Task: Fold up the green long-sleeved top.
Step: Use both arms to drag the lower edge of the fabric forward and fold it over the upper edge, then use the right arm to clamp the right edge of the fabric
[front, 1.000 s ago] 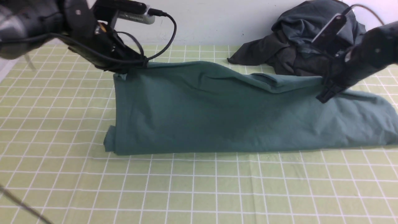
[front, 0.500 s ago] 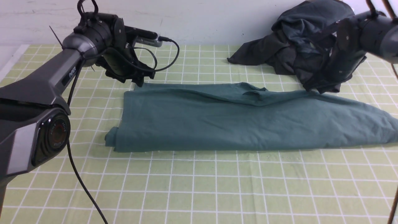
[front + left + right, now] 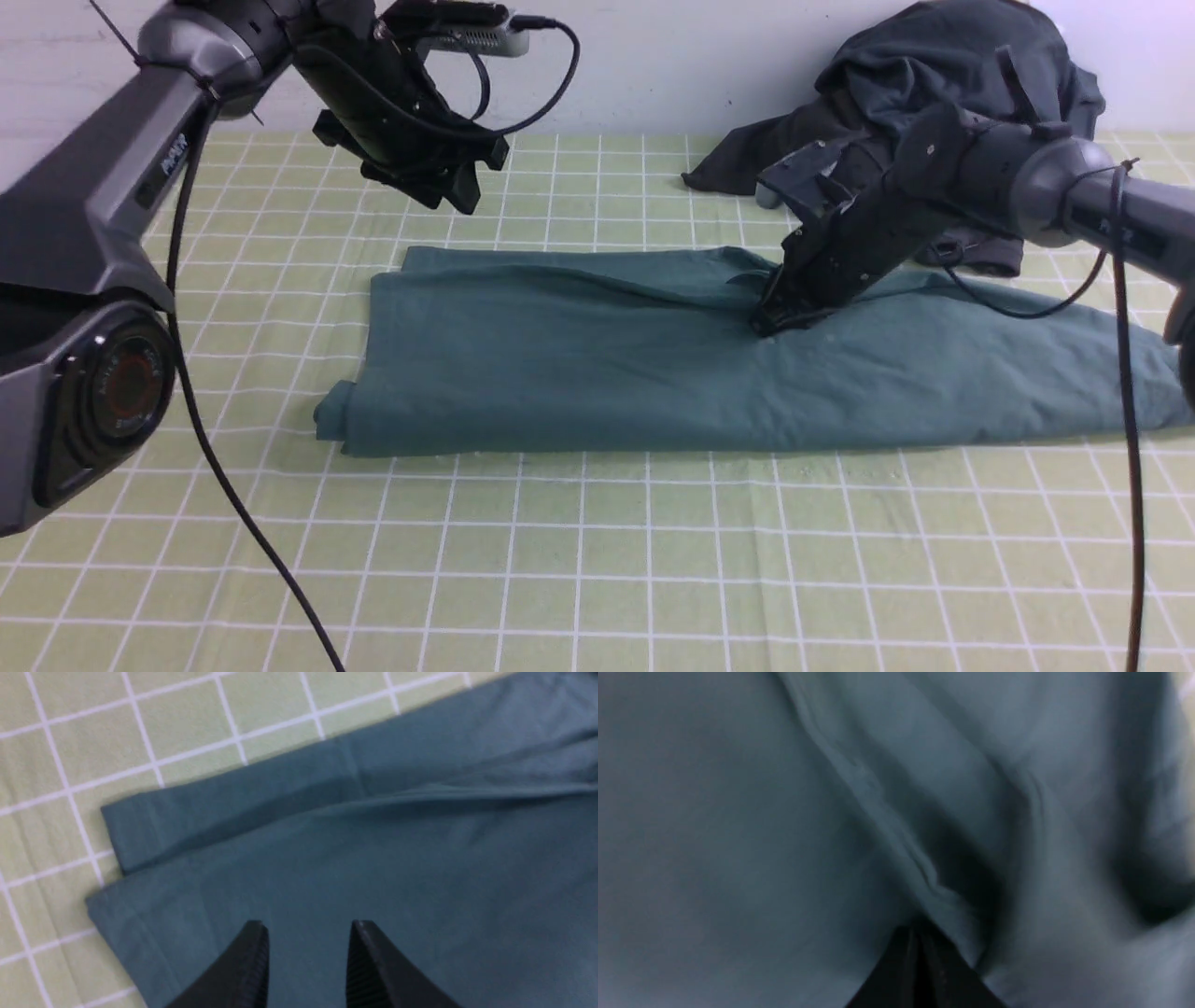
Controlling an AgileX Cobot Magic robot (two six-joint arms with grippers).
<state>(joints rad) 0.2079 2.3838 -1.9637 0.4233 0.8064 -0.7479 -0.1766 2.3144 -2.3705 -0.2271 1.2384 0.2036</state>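
A fold of the green long-sleeved top (image 3: 597, 364) is pinched by the right claw (image 3: 773, 322); the released left claw (image 3: 306, 931) is held above its far-left corner.

The right pincer (image 3: 771, 321) pinches the far fold of the green long-sleeved top (image 3: 579, 364); the left pincer (image 3: 456, 192) hovers above.

top (image 3: 597, 364) on mat (image 3: 597, 579); clothes heap (image 3: 934, 103) behind, rightward; right hand (image 3: 775, 322) on top.
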